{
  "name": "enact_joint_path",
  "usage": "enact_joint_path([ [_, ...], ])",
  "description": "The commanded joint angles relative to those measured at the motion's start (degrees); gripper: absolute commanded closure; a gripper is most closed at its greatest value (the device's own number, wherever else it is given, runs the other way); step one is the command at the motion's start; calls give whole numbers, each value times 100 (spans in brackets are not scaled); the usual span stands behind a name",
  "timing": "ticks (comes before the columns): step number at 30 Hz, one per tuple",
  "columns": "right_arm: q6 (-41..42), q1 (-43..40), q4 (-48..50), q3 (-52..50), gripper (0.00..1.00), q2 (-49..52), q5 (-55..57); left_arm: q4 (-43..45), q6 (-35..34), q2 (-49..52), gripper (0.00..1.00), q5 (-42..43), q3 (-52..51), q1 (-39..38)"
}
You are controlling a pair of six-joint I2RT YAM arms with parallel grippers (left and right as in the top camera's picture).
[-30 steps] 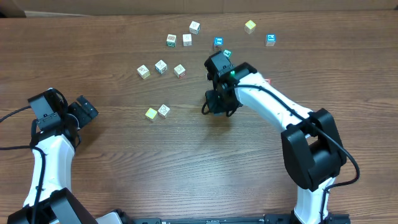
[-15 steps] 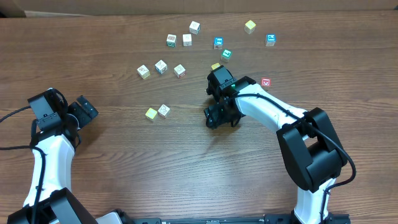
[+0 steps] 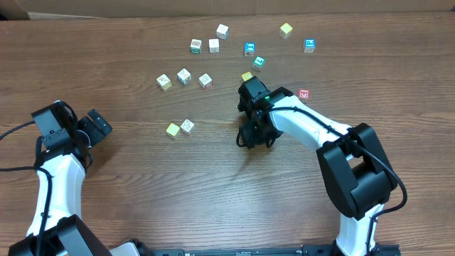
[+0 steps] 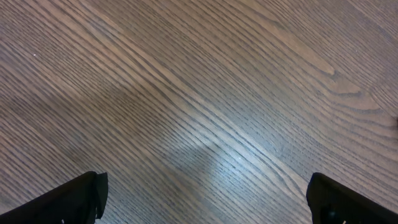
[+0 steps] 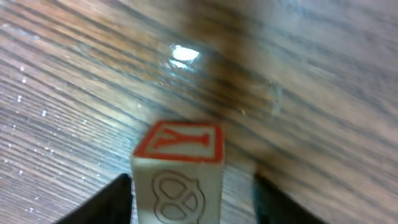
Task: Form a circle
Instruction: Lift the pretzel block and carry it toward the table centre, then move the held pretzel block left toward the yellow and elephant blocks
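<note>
No circle of cubes shows in any view; the small cubes lie scattered. In the right wrist view a pale wood cube (image 5: 180, 171) with a red-framed Y on a side face stands on the table between the fingers of my right gripper (image 5: 191, 194). The left finger (image 5: 118, 199) is against the cube, and the right finger (image 5: 273, 202) stands off it with a gap. Overhead, the right gripper (image 3: 253, 136) hides this cube near the table's middle. My left gripper (image 3: 99, 126) (image 4: 205, 199) hangs open over bare wood at the left.
Two cubes, one yellow (image 3: 173, 129) and one pale (image 3: 187, 126), sit left of the right gripper. Three pale cubes (image 3: 184, 76) lie in a row behind them. More loose cubes (image 3: 249, 49) are spread along the far side, with a red one (image 3: 304, 94) beside the right arm.
The right gripper has come toward the front of the table, uncovering a yellow cube and a red one behind it. The left arm has not moved.
</note>
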Motion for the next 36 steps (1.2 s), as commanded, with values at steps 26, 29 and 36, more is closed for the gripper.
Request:
enact_joint_path([
  [26,-540,1058,83,-70,79,9,457,7,-52,-87,1,17,-13,20],
  [29,-540,1410,28,-48,80,9,750,7,-52,-87,0,17,-13,20],
  [36,-540,2253,-306,505,80,7,1003,7,-52,-87,0,17,-13,20],
])
